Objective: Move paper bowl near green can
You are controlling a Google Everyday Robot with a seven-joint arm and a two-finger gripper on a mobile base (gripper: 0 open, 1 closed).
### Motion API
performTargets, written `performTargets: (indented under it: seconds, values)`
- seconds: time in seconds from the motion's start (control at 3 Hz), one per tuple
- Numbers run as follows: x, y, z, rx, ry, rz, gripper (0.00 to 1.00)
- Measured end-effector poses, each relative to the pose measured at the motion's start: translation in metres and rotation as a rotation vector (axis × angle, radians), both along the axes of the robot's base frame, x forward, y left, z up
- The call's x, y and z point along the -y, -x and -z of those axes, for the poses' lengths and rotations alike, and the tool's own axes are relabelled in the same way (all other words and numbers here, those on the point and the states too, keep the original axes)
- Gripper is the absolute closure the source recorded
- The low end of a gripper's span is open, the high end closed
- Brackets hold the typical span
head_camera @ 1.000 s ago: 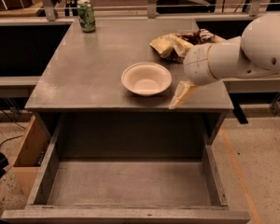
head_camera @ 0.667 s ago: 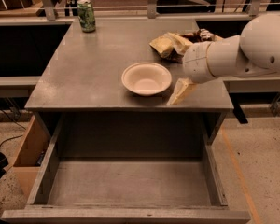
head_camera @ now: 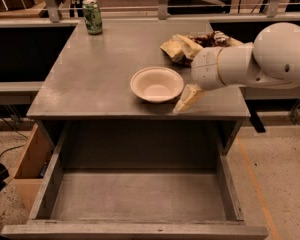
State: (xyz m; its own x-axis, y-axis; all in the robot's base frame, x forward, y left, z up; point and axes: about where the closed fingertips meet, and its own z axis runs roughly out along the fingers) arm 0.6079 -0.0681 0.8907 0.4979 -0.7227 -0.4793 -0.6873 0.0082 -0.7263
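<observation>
The cream-white paper bowl (head_camera: 156, 84) sits on the grey tabletop (head_camera: 100, 69) near its front edge, right of centre. The green can (head_camera: 93, 17) stands upright at the far left corner of the table, far from the bowl. My gripper (head_camera: 188, 99) hangs from the white arm (head_camera: 240, 66) that reaches in from the right. It sits just right of the bowl's rim, low over the table's front edge, and holds nothing that I can see.
A yellow-and-brown snack bag (head_camera: 182, 46) lies crumpled behind the bowl, next to the arm. A wide open drawer (head_camera: 137, 196) juts out below the table's front. Darker benches stand at both sides and a rail runs along the back.
The arm and gripper have barely shifted beside the bowl. The bowl and can have not moved.
</observation>
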Motion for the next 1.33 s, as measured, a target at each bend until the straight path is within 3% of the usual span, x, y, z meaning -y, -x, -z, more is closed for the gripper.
performTargets:
  seconds: [0.33, 1.33]
  values:
    - [-0.006, -0.003, -0.002, 0.013, -0.021, -0.012, 0.15]
    - [-0.021, -0.006, 0.004, 0.009, -0.06, -0.051, 0.85]
